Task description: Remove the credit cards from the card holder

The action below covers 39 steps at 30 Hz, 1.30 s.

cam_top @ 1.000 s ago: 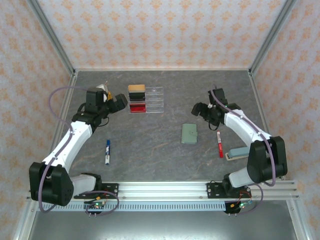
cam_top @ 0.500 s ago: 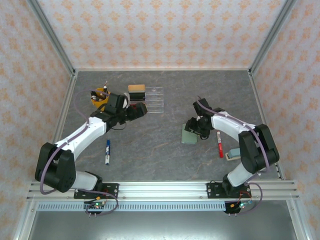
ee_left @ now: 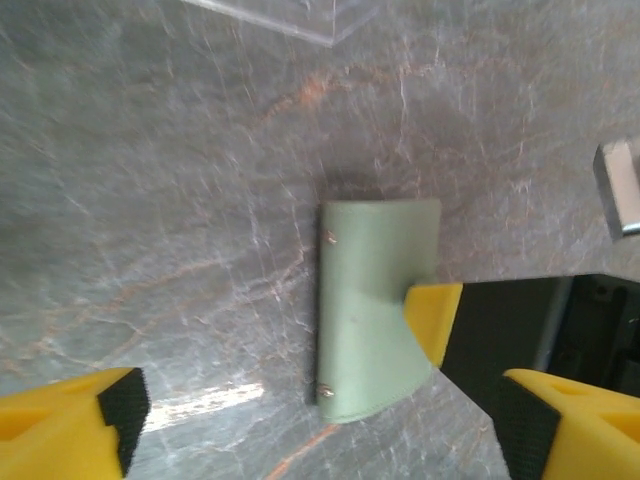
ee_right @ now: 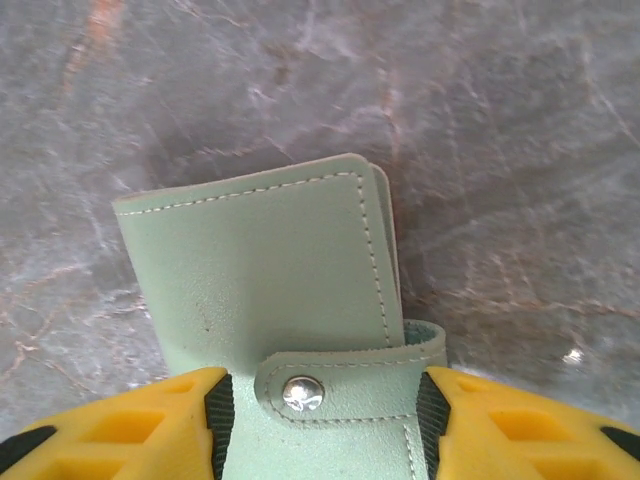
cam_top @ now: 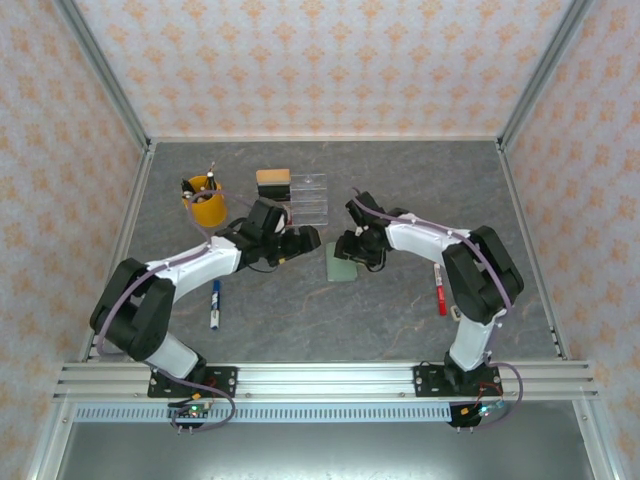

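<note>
Looking out from the arm bases, you first meet a blue marker pen (cam_top: 214, 303), nearer than and left of the sage-green stitched folding card holder (cam_top: 341, 268), which is snapped shut on the grey marbled surface (cam_top: 300, 330). Your right end effector (ee_right: 322, 420) clamps the card holder's strap edge, a pad against each side. Your left end effector (cam_top: 304, 240) hovers just left of it, jaws wide, holding nothing. Beyond the card holder stands a clear acrylic compartment tray (cam_top: 305, 195).

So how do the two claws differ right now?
The right gripper is clamped on the strap edge of the card holder; the left gripper holds nothing. The right's fingers sit close around the holder, the left's stand wide apart beside it. Both have yellow fingers with black pads.
</note>
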Tool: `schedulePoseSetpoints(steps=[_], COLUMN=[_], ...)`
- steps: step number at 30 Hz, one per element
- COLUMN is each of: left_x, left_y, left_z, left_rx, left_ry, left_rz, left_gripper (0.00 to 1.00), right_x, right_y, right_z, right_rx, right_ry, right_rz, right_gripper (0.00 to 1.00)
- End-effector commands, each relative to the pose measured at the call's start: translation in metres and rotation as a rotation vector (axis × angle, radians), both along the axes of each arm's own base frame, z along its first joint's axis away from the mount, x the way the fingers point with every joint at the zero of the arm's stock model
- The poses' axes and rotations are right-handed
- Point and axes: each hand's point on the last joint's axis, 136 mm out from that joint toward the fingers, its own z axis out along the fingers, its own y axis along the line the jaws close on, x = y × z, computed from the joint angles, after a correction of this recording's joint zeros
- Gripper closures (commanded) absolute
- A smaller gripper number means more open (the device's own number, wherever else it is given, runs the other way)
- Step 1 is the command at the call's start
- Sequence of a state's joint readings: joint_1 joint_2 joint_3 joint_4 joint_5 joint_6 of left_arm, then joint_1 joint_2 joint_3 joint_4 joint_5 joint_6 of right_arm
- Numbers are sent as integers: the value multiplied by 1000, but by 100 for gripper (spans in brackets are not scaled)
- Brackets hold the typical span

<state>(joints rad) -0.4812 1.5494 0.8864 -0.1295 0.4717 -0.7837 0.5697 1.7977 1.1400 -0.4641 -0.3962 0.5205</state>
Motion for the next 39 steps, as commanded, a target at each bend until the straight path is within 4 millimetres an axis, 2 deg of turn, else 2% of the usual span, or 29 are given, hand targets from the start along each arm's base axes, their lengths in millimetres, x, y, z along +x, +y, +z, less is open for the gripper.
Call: schedulePoseSetpoints(steps=[1,4,6,12,15,25,34,37,38,39], left_x=[-1,0,2,3,4,9,9,8,6,7], left_y=[-21,-29,-33,-50,-52,-59,-61,-69,-71,-73], left_z=[0,-4,-7,-19,-26,-43,-56,-52,-62,-62], left_rx=[-84,-116,-134,-185,-176,-146,-121,-162,-165,-176], left_ry=[19,44,55,118,139,206,245,254,279,281], left_rz=[-17,-23,-20,-44,-43,-45,-52,-89,-97,-105], left_gripper=[15,22,26,41,43,53,53,53,53,53], right_x=[10,11,9,0,-3,-8,-10,-12,-12,-13], right_y=[-2,-21,-32,-43,-46,-40,-34,-32,-31,-31], right_z=[18,30,30,13,5,-11,-21,-24,-25,-26], right_rx=[2,-48,-46,-60,-79,-74,-58,-52,-53,-52], right_ry=[-56,-129,-135,-60,-37,21,52,68,71,75], right_rz=[-23,-44,-65,-75,-78,-54,-25,-12,-7,-5], right_gripper=[46,46,46,52,57,65,65,66,66,68])
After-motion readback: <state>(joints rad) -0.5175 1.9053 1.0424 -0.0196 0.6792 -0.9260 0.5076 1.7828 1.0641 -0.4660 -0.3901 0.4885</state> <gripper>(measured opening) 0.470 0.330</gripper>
